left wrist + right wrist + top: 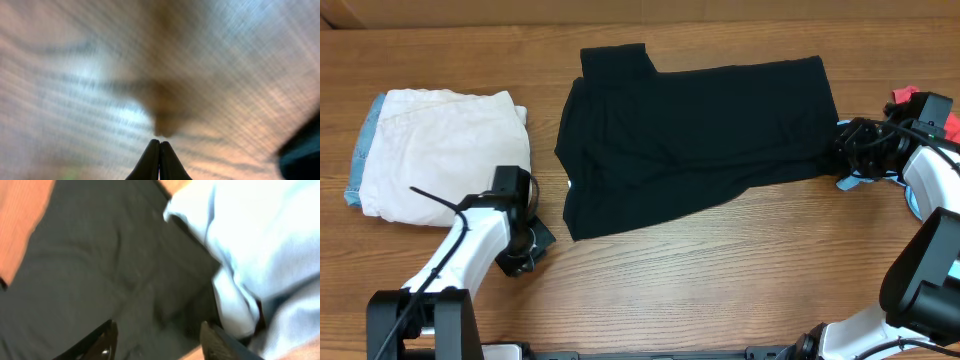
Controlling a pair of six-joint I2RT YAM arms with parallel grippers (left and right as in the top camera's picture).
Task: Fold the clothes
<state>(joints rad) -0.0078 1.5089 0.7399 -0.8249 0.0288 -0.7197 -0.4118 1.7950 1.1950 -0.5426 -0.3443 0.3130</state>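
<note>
Black T-shirt (pixel 695 140) awaits folding while the cream garment (pixel 440 150) lies folded; left fingers (pixel 150 164) pressed together, empty, right fingers (pixel 102 341) spread over the shirt.

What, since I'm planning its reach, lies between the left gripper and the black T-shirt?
Only bare wooden table: the overhead view shows nothing else between the left gripper and the black T-shirt.
</note>
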